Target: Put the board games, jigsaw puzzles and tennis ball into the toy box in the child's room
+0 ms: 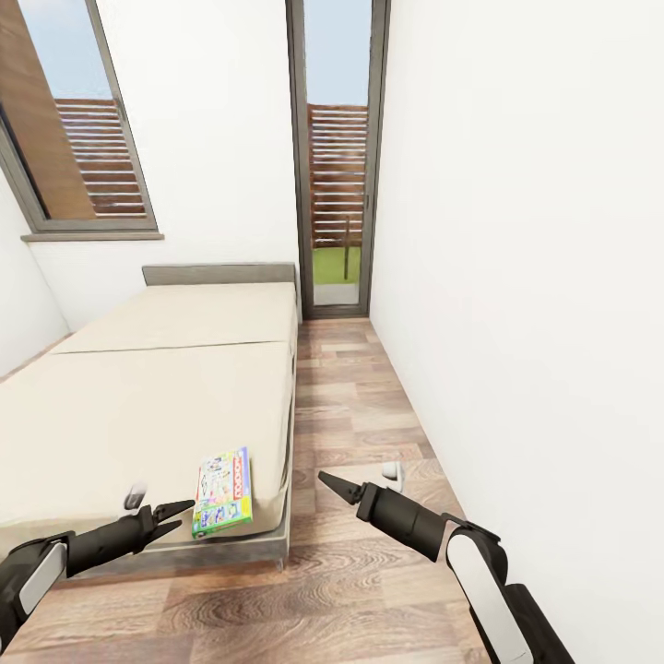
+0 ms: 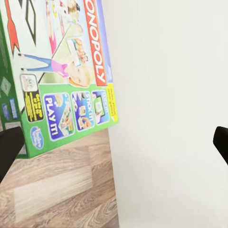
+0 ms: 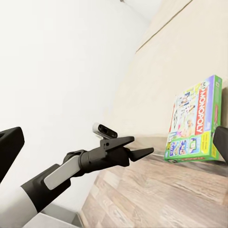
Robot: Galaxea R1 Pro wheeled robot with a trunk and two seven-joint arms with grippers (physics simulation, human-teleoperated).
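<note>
A green-bordered Monopoly board game lies flat on the near right corner of the bed, close to the mattress edge. The left wrist view shows its printed lid, and the right wrist view shows the box from the side. My left gripper hovers just left of the box at mattress height, open and empty. Its dark fingertips frame the left wrist view. My right gripper hangs over the floor to the right of the bed corner. It is open, with its fingers wide apart.
A white wall runs close along my right side, leaving a narrow strip of wood floor beside the bed. A tall glass door closes the far end. A window sits above the grey headboard.
</note>
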